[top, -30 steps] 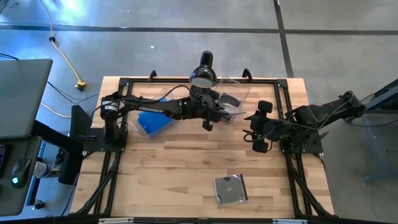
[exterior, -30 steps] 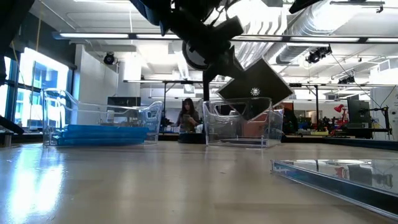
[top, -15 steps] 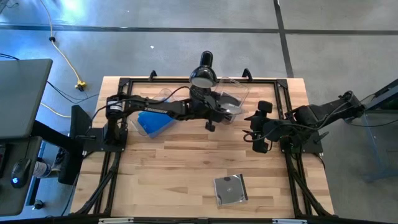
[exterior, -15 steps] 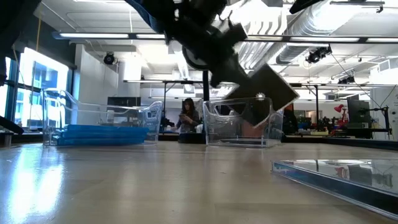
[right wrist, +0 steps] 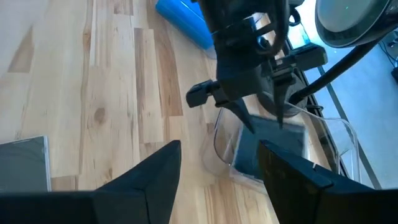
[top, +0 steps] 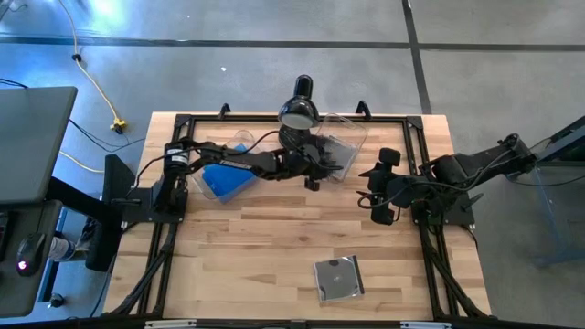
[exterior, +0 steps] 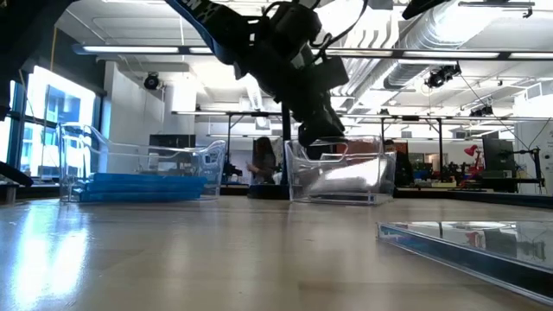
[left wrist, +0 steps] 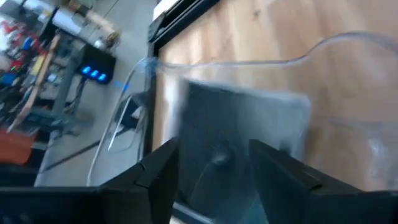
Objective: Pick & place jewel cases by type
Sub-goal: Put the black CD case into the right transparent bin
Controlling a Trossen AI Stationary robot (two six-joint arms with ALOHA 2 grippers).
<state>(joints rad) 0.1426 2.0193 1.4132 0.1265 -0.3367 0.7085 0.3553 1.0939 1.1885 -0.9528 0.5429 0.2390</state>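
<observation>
Compared with a second ago, your left end effector (right wrist: 261, 121) no longer holds the dark jewel case (right wrist: 272, 149): its fingers are now spread, and the case lies inside the clear tub (top: 340, 151) at the tabletop's (top: 274, 256) far edge. The blue cases (exterior: 138, 186) sit stacked in the other tub (exterior: 138, 160). One clear case (top: 338, 277) lies near the front. Your right end effector (top: 375, 196) waits, wide. No writing is legible.

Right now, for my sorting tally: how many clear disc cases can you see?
2. One jewel case lies loose near the table's front edge; the other case is in the clear tub under the left hand. More may hide beneath.
</observation>
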